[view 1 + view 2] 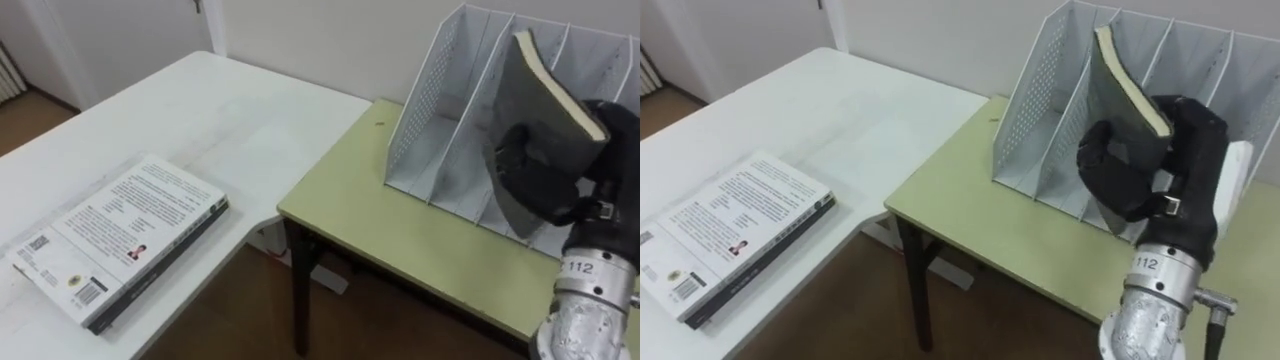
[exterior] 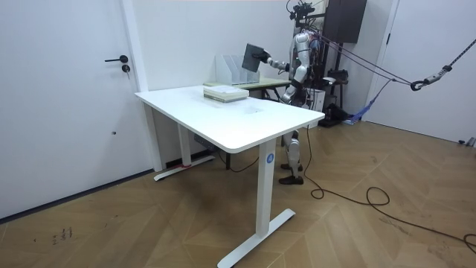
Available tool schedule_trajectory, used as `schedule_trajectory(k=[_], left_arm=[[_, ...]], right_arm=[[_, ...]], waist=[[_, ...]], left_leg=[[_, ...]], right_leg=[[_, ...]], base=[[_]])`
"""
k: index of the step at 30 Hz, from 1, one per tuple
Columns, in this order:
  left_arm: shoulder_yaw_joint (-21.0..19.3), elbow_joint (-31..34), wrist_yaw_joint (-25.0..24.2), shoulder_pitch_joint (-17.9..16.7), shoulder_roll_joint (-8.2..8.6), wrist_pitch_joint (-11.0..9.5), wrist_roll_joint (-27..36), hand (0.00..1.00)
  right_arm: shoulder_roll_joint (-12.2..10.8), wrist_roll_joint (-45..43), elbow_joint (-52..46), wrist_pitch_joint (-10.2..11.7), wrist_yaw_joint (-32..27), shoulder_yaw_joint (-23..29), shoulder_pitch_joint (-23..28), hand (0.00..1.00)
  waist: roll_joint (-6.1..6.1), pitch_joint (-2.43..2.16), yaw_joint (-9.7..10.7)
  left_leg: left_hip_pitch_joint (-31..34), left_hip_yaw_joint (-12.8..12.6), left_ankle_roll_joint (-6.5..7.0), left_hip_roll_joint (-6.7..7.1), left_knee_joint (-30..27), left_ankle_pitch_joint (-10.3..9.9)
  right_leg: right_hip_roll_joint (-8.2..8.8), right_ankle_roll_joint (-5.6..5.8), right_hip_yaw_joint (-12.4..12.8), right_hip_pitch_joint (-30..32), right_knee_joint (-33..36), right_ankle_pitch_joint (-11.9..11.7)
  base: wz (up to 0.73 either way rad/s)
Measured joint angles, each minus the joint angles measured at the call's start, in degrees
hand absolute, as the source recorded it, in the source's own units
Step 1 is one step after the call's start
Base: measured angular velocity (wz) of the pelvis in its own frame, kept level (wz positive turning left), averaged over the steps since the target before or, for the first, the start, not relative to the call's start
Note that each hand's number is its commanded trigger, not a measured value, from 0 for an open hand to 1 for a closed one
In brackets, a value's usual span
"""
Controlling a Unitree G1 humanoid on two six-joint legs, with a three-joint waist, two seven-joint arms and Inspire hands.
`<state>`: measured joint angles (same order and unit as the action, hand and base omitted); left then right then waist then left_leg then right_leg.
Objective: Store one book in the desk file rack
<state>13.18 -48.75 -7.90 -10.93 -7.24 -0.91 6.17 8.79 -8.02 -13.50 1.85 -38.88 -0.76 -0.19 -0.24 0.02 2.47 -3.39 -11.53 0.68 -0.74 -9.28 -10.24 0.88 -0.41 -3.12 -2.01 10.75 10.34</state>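
Holding the grey book (image 1: 1112,95) tilted over the file rack (image 1: 1030,100), the right robot hand (image 1: 1130,170) is curled round its lower part. Risk: the slanted corner may catch a divider and shove the rack. The rack stands on a green bench (image 1: 970,220); left of the rack, a white bench (image 1: 840,110) carries another book (image 1: 735,225); wood floor (image 1: 840,310) below

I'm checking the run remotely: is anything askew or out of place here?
Only the grey book: held in the right hand, it leans tilted before the file rack, not upright in a slot. The white book lies flat on the table.
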Motion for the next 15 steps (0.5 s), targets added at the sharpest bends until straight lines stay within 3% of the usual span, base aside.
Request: schedule_trajectory(k=[7,11,15], left_arm=[[-1.40,-4.89,0.04,0.38,-0.09,-1.63,1.17,0.00],[-2.95,-7.56,0.22,0.35,-0.51,-1.64,1.18,0.00],[-4.12,-8.74,0.24,0.28,-0.28,-1.74,1.29,0.00]], right_arm=[[0.24,1.39,0.01,0.11,-6.19,2.27,-3.77,1.00],[0.27,6.09,0.01,0.14,-7.80,3.95,-5.17,1.00],[0.27,6.52,0.02,0.23,-9.48,5.40,-5.43,1.00]], waist=[[-0.70,-0.12,-0.10],[-1.73,-0.51,-0.34],[-2.19,-0.40,-1.00]], left_leg=[[-0.29,-0.03,0.00,0.00,0.10,0.00],[-0.32,-0.04,0.00,-0.02,0.10,0.00],[-0.36,-0.02,0.00,-0.03,0.10,0.00]], right_leg=[[-0.03,0.00,-0.01,-0.05,-0.13,0.01],[-0.02,0.00,-0.04,-0.06,-0.16,0.01],[-0.02,0.01,-0.06,-0.08,-0.11,0.00]], base=[[0.00],[0.00],[0.00]])
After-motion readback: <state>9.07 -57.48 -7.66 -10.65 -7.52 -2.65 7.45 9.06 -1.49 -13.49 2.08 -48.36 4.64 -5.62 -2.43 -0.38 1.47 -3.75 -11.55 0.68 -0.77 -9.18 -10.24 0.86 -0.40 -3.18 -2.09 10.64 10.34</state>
